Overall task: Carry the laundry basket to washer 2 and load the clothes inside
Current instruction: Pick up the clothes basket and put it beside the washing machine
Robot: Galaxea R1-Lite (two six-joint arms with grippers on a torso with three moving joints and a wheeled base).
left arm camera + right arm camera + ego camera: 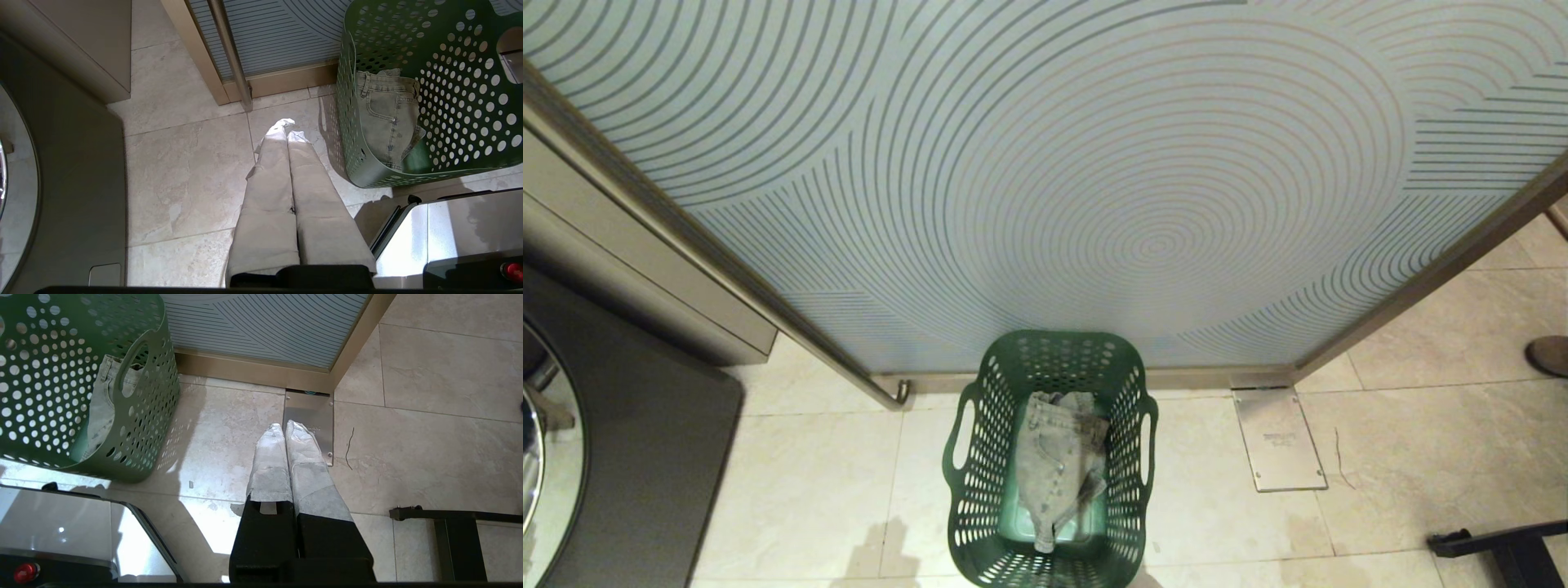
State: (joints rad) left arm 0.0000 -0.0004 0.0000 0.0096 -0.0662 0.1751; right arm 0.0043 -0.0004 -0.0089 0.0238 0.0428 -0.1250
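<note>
The dark green perforated laundry basket (970, 490) stands on the tiled floor straight ahead, against the foot of a glass door. Faded denim clothes (1054, 465) lie inside it, also seen as clothes (388, 118) through the open top. My left gripper (288, 127) hangs shut and empty over the tiles left of the basket (457, 102). My right gripper (284, 426) hangs shut and empty right of the basket (61, 375). Neither arm shows in the head view. A dark grey washer (645, 457) at the far left shows no label; I cannot tell whether it is washer 2.
A frosted glass door (1045, 163) with curved lines and a metal handle bar (886, 392) fills the far side. A steel floor plate (1278, 441) lies right of the basket. A black stand leg (1499, 543) and a shoe (1550, 355) are at right. My base (449, 237) is just on the near side of the basket.
</note>
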